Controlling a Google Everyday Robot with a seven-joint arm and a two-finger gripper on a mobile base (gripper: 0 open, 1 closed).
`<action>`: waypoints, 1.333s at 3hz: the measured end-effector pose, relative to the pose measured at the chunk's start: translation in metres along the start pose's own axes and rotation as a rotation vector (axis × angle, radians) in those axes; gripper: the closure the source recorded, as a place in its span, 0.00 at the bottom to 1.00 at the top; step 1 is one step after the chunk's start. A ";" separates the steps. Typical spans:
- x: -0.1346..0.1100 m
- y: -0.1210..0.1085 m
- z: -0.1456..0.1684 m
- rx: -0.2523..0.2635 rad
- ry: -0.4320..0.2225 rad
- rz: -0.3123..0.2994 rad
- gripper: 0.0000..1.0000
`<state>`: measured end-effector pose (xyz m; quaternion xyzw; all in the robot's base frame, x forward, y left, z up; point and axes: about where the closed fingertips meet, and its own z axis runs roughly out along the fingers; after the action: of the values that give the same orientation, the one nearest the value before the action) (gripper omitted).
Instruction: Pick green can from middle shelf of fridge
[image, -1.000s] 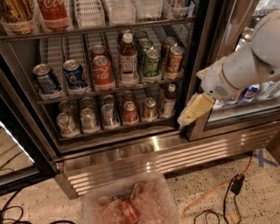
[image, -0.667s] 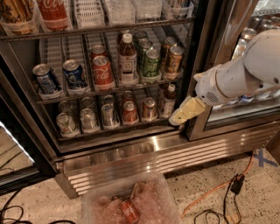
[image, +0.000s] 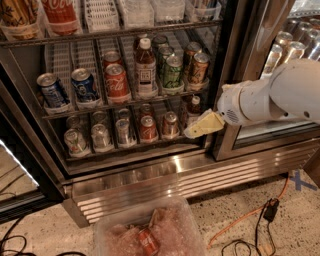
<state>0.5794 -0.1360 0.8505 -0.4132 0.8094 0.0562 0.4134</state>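
Note:
The green can (image: 172, 73) stands upright on the middle shelf (image: 64, 61) of the fridge (image: 170, 181), right of a brown-labelled bottle (image: 145, 70); a second green can (image: 161, 46) stands behind it. Brown-gold cans (image: 199, 67) stand to its right, a red cola can (image: 116, 81) and blue cans (image: 84, 86) to its left. My gripper (image: 201, 126) on its white arm (image: 280, 95) hangs empty in front of the opening's right edge, level with the lower shelf, below and right of the green can.
The lower shelf holds several cans (image: 148, 128). A shut glass door (image: 280, 45) with cans behind it is on the right. A clear plastic bin (image: 150, 234) with a red can sits on the floor in front. Orange cable (image: 250, 215) and black cables lie on the floor.
My arm and gripper have moved left, from in front of the door frame toward the open shelves, staying at about the same height. The cans have not moved.

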 end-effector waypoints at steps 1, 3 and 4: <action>0.000 0.001 0.000 -0.002 -0.013 0.007 0.00; -0.022 -0.004 0.042 0.005 -0.179 0.069 0.00; -0.030 -0.006 0.058 0.009 -0.239 0.087 0.00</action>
<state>0.6295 -0.0960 0.8356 -0.3663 0.7718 0.1193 0.5058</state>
